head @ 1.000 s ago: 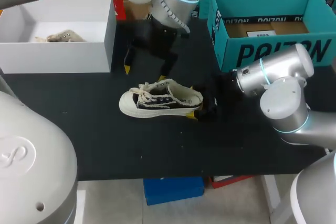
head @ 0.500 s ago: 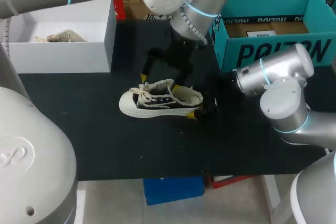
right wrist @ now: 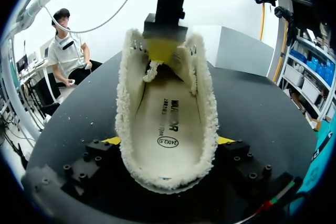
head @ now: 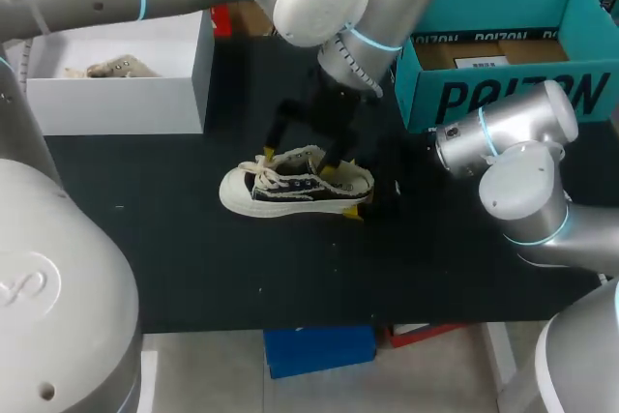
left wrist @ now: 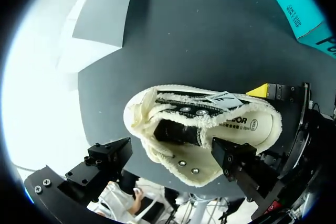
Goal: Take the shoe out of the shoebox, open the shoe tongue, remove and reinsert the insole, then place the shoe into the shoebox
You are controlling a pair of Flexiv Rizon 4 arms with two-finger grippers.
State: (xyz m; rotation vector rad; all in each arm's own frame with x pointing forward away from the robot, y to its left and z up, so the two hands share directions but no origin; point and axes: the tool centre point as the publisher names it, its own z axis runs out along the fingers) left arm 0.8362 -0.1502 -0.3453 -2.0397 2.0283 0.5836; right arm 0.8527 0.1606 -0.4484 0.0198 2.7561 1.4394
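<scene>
Our right gripper [right wrist: 169,141] has both yellow fingertips [right wrist: 112,140] pressed against the heel of the shoe [head: 295,186] from its two sides, so it is clamped on it. We judge this grip is there to pin the shoe down while the other arm works inside. Our left gripper [left wrist: 169,149] stands spread wide above the shoe. One fingertip [right wrist: 160,51] dips into the mouth at the laced end, and the other finger [left wrist: 107,157] hangs outside the shoe, gripping nothing. To us that placement reads as the tongue-opening step, with one finger prying the front of the opening wider so that the insole [right wrist: 168,124] can be reached. The insole lies flat inside, not yet taken out. The shoe sits upright on its sole at the middle of the black table [head: 193,268], toe toward 9 o'clock and heel toward 3 o'clock, outside both boxes. It is a low sneaker with dark canvas sides, a cream sole and toe cap, frayed cream trim round the collar, metal eyelets and loose pale laces [head: 274,173]. Its insole is cream with dark print. A white shoebox [head: 116,103] holding another shoe [head: 106,69] stands at 10 o'clock from it, and a teal shoebox [head: 503,94] at 2 o'clock.
</scene>
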